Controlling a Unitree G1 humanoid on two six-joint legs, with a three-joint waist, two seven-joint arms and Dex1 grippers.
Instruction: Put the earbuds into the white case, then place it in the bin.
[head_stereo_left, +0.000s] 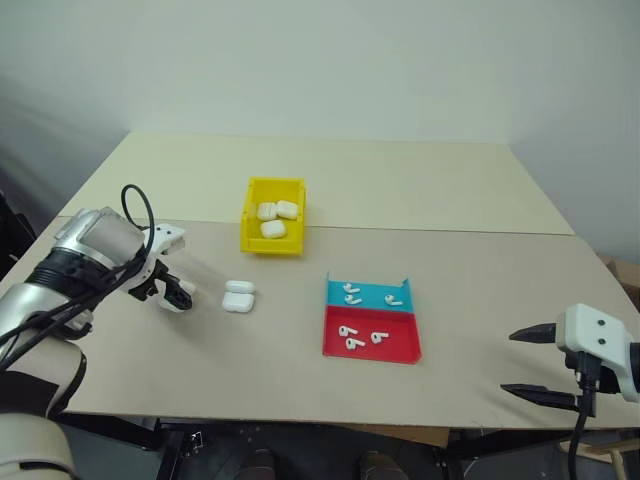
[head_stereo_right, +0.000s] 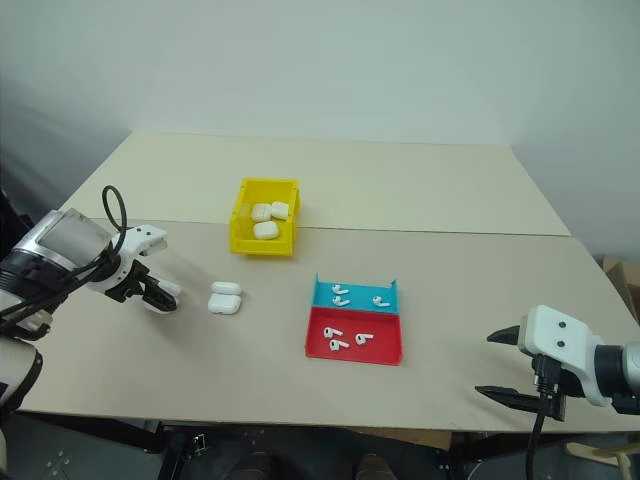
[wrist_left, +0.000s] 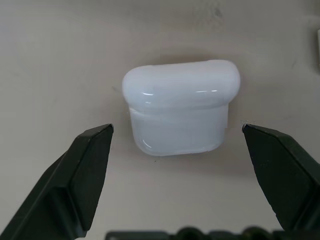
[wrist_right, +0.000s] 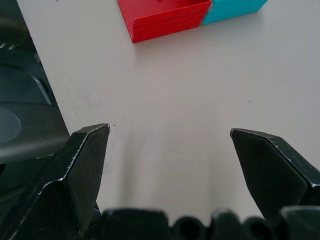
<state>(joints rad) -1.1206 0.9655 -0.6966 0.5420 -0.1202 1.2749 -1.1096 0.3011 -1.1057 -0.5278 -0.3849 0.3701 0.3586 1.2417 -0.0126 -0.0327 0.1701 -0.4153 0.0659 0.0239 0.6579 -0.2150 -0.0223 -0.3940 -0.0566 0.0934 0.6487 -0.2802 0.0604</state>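
The white case (head_stereo_left: 239, 297) lies on the table, left of centre, and shows as two rounded lobes. My left gripper (head_stereo_left: 175, 295) is just left of it, open and pointing steeply down. In the left wrist view the case (wrist_left: 180, 110) lies ahead of the spread fingertips (wrist_left: 95, 150), which do not touch it. Several earbuds (head_stereo_left: 350, 335) lie in the red-and-blue tray (head_stereo_left: 400, 350). The yellow bin (head_stereo_left: 248, 215) stands behind the case and holds three white cases. My right gripper (head_stereo_left: 508, 363) hangs open and empty at the table's front right edge.
The tray sits mid-table, between the two grippers. A seam (head_stereo_left: 450, 228) runs across the tabletop under the bin. In the right wrist view the tray's red corner (wrist_right: 165, 20) lies well ahead of the open fingers, with bare table between.
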